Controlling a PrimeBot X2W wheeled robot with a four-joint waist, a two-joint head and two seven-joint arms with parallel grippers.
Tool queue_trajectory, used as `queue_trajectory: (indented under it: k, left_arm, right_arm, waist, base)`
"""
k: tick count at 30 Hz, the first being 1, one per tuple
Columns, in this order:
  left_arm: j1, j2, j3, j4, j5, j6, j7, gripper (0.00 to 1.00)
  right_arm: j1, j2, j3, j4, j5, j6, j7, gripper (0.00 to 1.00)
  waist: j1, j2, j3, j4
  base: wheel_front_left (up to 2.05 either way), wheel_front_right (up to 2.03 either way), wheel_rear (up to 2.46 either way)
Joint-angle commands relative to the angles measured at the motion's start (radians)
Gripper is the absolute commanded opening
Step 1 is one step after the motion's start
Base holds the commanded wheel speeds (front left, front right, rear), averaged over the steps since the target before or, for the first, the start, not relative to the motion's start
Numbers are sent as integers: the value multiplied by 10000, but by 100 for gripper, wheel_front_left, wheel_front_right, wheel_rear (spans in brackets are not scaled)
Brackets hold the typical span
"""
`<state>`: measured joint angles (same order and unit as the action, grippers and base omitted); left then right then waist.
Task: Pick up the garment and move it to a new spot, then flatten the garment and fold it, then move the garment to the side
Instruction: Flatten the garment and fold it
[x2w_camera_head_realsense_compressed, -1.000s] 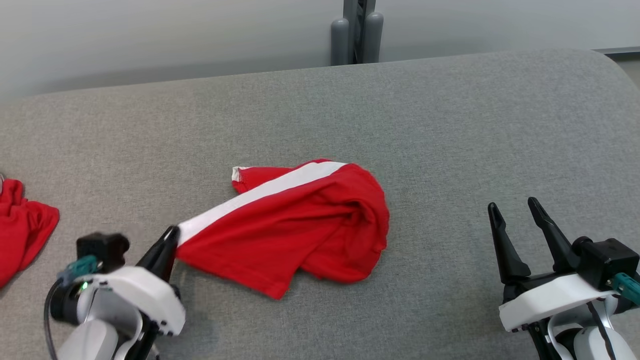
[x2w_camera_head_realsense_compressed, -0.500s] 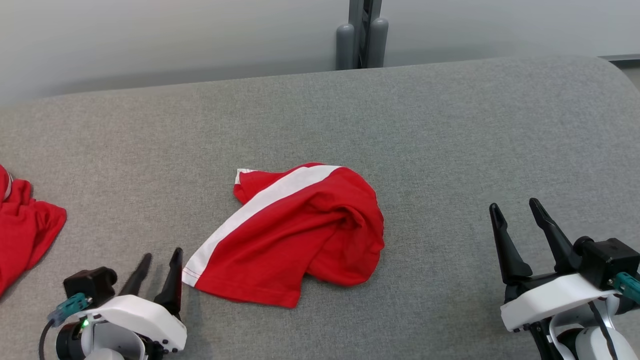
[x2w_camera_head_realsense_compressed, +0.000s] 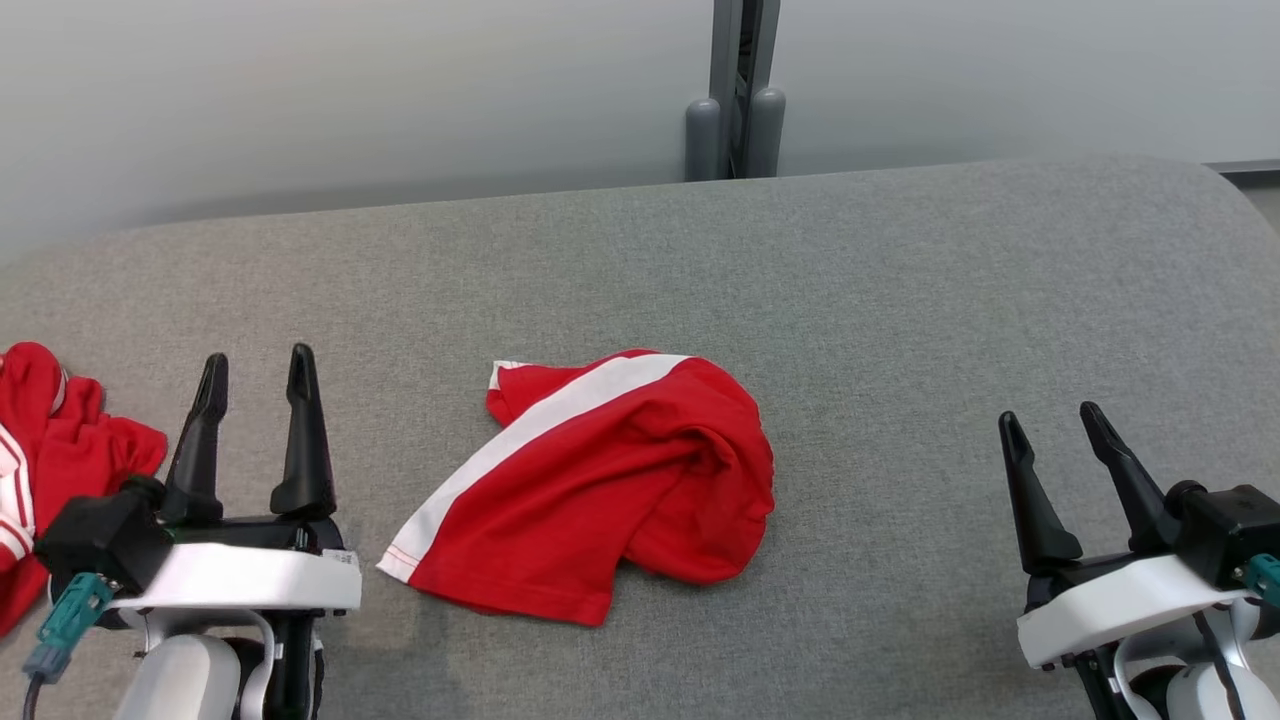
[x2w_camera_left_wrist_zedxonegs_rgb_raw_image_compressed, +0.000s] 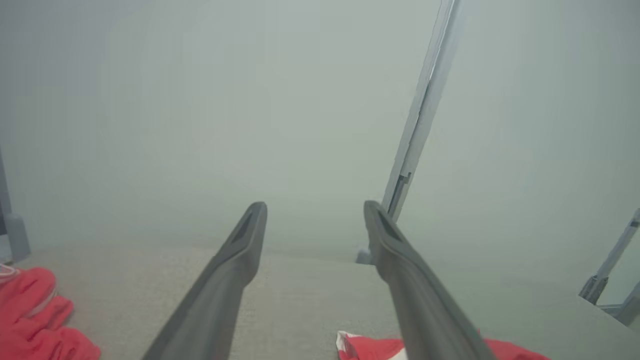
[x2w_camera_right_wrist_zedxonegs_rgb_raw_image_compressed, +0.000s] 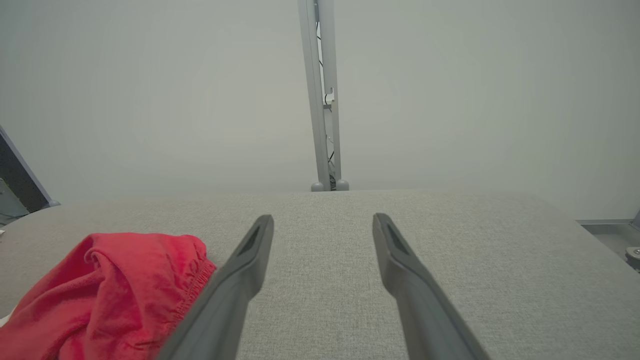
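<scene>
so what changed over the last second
The left pincer let go of the corner of the red white-striped garment, opened and drew away leftward; the garment slackened. The right pincer stayed open and still; the other red garment stayed put.

Bare grey tabletop (x2w_camera_head_realsense_compressed: 900, 300) behind and right of the red garment (x2w_camera_head_realsense_compressed: 620, 480); another red cloth (x2w_camera_head_realsense_compressed: 70, 440) lies well left.

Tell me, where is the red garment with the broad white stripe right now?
In the head view the red garment lies crumpled near the middle of the grey surface, between the left gripper and the right gripper, touching neither.
</scene>
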<state>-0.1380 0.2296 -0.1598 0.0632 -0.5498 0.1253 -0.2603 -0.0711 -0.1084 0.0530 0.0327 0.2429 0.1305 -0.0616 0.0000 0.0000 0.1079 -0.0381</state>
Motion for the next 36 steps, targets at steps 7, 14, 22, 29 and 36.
queue_trajectory:
  k: [7, 14, 22, 29, 36]
  left_arm:
    - [439, -257, 491, -620, 1809, -287, -39, 100]
    - [1193, -98, 617, -264, 2204, -328, -40, 100]
    - [1969, 139, 720, 28, 1889, -368, 384, 100]
    - [2364, 141, 613, -113, 1697, -362, 682, 100]
    - [2386, 114, 498, -266, 1650, -291, 871, 100]
  right_arm:
    - [194, -54, 26, -80, -154, 5, 74, 100]
    - [435, -105, 23, -77, -270, 5, 118, 100]
    - [741, -117, 59, -39, -390, 5, 223, 100]
    - [962, -100, 63, -80, -432, 5, 309, 100]
    - [964, -45, 7, -69, -306, 5, 367, 100]
  waist:
    - [0, 0, -278, 102]
    - [0, 0, -674, 215]
    - [0, 0, -1081, 346]
    - [0, 0, -1228, 427]
    - [0, 0, -1197, 513]
  base:
    - [0, 0, 0]
    - [0, 0, 0]
    - [0, 0, 0]
    - [0, 0, 0]
    - [0, 0, 0]
